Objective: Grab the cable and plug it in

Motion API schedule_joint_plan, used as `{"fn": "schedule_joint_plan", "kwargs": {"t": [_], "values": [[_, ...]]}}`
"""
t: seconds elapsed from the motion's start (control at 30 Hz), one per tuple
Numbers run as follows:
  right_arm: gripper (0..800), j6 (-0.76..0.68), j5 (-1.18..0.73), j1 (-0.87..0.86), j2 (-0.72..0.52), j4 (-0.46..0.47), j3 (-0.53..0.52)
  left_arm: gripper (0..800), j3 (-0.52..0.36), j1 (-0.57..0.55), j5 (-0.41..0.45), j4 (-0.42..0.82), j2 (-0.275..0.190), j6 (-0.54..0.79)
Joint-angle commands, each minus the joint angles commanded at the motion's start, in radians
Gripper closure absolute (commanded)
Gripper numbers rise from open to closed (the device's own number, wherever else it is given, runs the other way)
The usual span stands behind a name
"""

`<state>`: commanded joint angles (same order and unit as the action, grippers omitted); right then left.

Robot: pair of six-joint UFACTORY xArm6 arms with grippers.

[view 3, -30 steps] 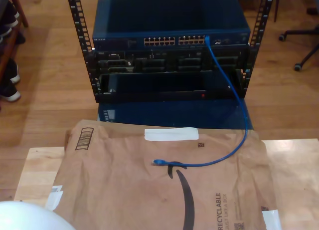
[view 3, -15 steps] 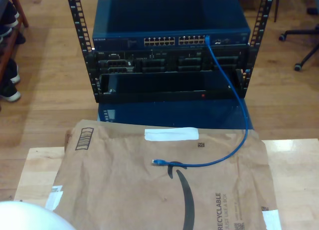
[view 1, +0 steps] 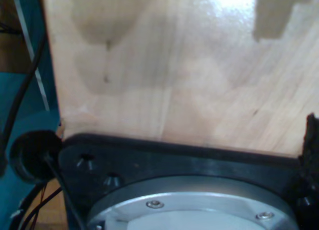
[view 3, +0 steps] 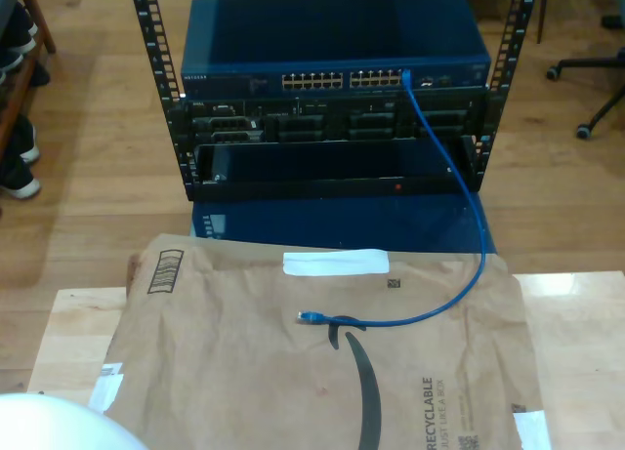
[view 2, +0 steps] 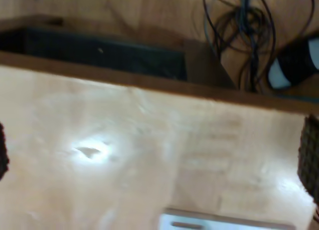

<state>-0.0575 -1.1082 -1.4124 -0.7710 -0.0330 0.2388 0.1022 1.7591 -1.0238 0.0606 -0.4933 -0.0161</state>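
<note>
Lying flat across the pale wooden table (view 3: 68,333), a creased brown paper mailer (view 3: 244,372) is carrying one thin bright-blue cable (view 3: 459,274). Its free translucent plug (view 3: 310,317) is resting near the mailer's middle, while the cord is curving toward the exterior view's right and climbing to a port on the dark blue network switch (view 3: 332,50) in the black metal rack (view 3: 156,69). Both wrist views are showing glossy wood grain; the second wrist view is also catching a tangle of dark wires (view 2: 239,25). My first gripper's and my second gripper's fingers are standing open.
</note>
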Motion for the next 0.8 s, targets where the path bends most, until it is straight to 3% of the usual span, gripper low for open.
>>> {"fn": "schedule_joint_plan", "kwargs": {"t": [0.27, 0.53, 0.8], "values": [[10, 0.025, 0.017, -0.064, 0.037, -0.003, -0.12, 0, 0.0, 0.0, 0.0, 0.0, -0.002, 0.0], [9, 0.028, 0.229, -0.061, 0.077, 0.0, -0.236, 0, 0.0, 0.0, 0.0, 0.0, -0.002, 0.0], [4, 0.026, 0.259, -0.066, 0.104, -0.005, -0.25, 0, 0.0, -0.002, 0.0, 0.0, 0.0, 0.0]]}}
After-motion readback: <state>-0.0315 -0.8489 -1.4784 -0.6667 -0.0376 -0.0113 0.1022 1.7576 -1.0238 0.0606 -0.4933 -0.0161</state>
